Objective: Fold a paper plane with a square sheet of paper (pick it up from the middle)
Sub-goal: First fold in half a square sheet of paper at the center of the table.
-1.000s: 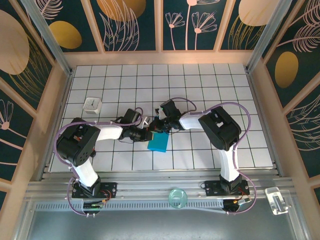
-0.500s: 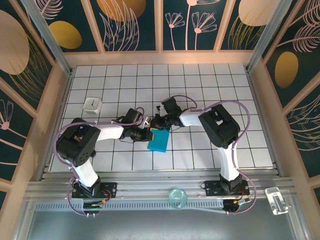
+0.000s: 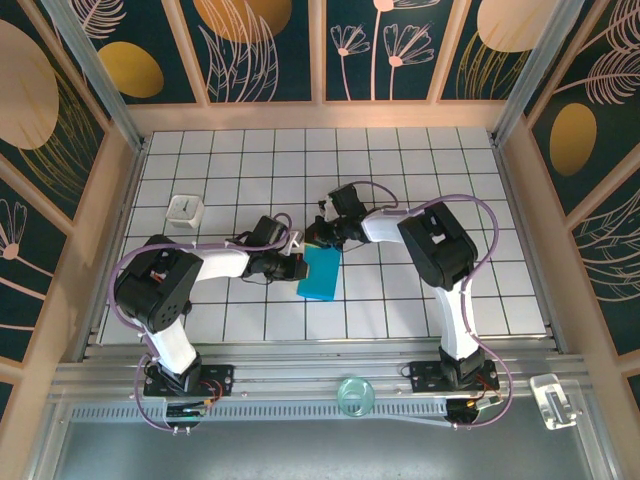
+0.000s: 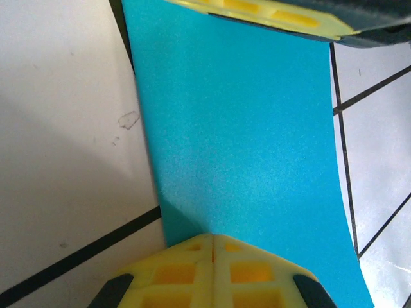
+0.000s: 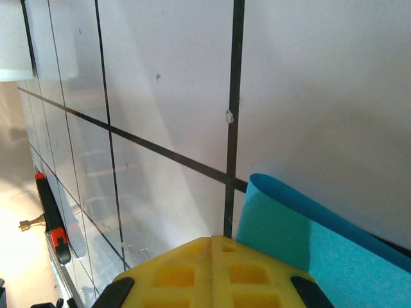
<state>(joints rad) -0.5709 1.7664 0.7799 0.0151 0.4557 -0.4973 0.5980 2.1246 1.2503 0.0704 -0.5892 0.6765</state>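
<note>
Top external view: square sheet of paper (image 3: 320, 274), folded over, lies mid-table. Left gripper (image 3: 294, 266) and right gripper (image 3: 318, 237) sit closed at its edges. Looks like creasing; next, a corner needs lifting.

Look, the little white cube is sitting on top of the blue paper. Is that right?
Not quite. The little white cube sits on the bare white tiles, well apart from the blue paper and off to its left. The top external view shows this.
</note>
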